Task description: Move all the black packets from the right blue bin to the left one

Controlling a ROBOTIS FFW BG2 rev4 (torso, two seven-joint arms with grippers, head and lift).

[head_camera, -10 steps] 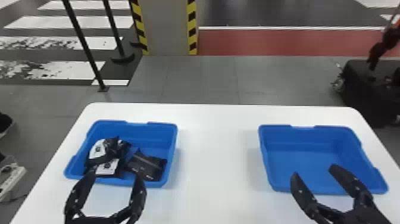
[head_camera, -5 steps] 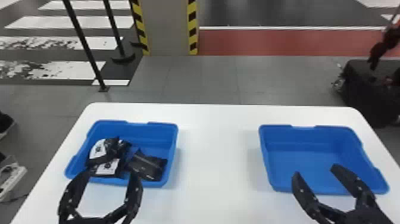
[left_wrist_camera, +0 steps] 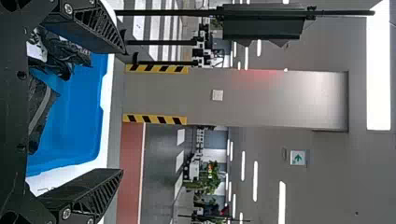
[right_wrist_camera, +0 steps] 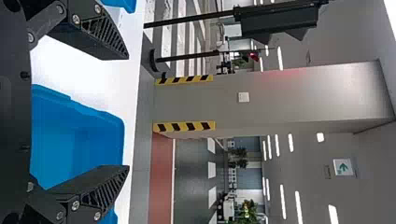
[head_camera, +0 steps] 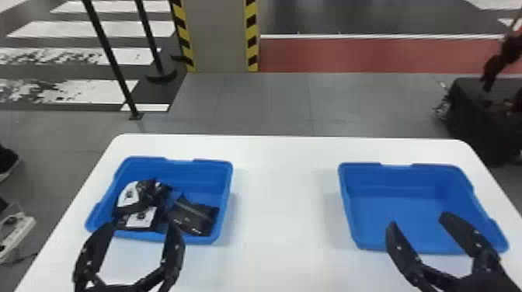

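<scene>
In the head view my left gripper (head_camera: 140, 232) stands open at the near side of the left blue bin (head_camera: 202, 164). My right gripper (head_camera: 418, 221) is open over the near part of the right blue bin (head_camera: 392, 205), which holds nothing. Black packets (head_camera: 193, 217) lie in the left bin, along with black-and-white ones (head_camera: 141, 217) piled at its left side. In the left wrist view, nothing is between the fingers of the left gripper (left_wrist_camera: 123, 112); packets (left_wrist_camera: 42, 112) lie in the bin beyond. The right gripper (right_wrist_camera: 128, 112) is also open in its wrist view, with nothing held.
Both bins stand apart on a white table (head_camera: 283, 202), with bare tabletop between them. Beyond the table are a striped pillar (head_camera: 217, 35), black posts (head_camera: 112, 58) and a dark case (head_camera: 477, 116) on the floor.
My left gripper has drawn slightly left and back toward the near edge, then stayed almost in place. The right gripper has shifted very slightly. The packets have not moved.
</scene>
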